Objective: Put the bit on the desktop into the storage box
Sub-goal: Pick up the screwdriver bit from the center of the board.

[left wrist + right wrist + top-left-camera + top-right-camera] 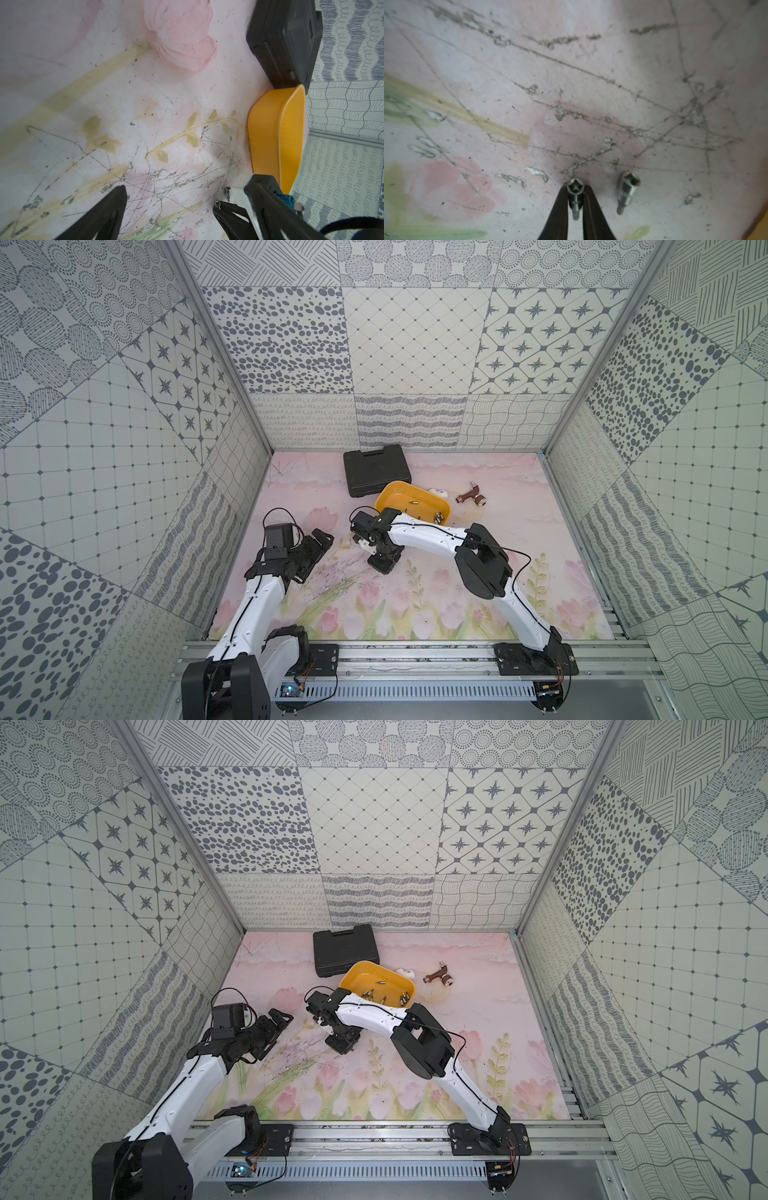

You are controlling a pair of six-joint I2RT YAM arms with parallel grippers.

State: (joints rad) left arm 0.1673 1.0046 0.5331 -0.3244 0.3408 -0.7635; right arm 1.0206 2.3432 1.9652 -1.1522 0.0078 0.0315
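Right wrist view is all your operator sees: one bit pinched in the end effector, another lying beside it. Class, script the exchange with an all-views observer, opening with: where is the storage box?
Observer: The storage box sits toward the back wall from your right end effector and its bit, beside a black case.
Operator: Is it empty?
Observer: No, several bits lie inside.
Operator: And the left end effector?
Observer: Open, holding nothing.

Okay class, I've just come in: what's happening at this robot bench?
The right gripper is shut on a small metal bit at the flowered mat, close to the yellow storage box, which already holds several bits. A second bit lies next to it, untouched. The left gripper hangs open and empty nearby.
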